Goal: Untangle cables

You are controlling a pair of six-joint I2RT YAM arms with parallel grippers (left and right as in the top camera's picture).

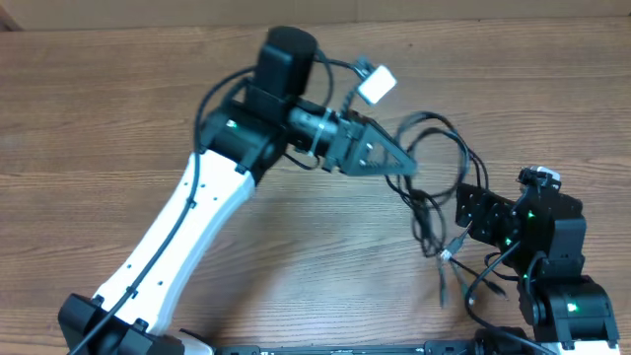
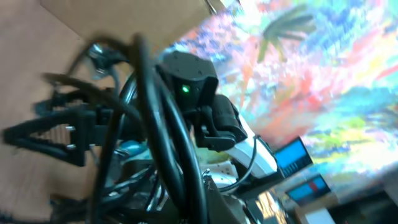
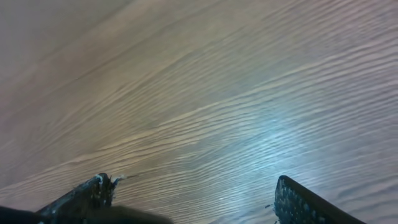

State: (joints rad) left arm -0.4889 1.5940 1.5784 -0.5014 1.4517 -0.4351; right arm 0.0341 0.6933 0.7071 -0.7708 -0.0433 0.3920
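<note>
Wood-grain table, nothing else on it but the job. All the cables sit in one knot right of centre, between the two grippers. The loops cross each other and a few plug ends trail toward the robot's side of the table. Nothing is separated yet, so I'd call this early: the whole bundle is being held up by the left gripper.

Status of the left gripper: from overhead the fingers come to a point right on the upper loop with no gap I can see. I read that as pinched onto a strand. The left wrist cam is blurred, with black cord close across the lens. That fits, but I can't confirm the pinch from it.

Status of the right gripper: it's at the right edge of the knot, facing it. Its wrist cam shows both fingers spread wide with only wood between them, so it's open and holding nothing. Overhead doesn't tell me whether it touches a cord.

Next move as I see it: right closes on a different strand low in the knot and anchors it. As right closes, left opens and lets go. The risk is left dragging the whole bundle if right has no hold.
</note>
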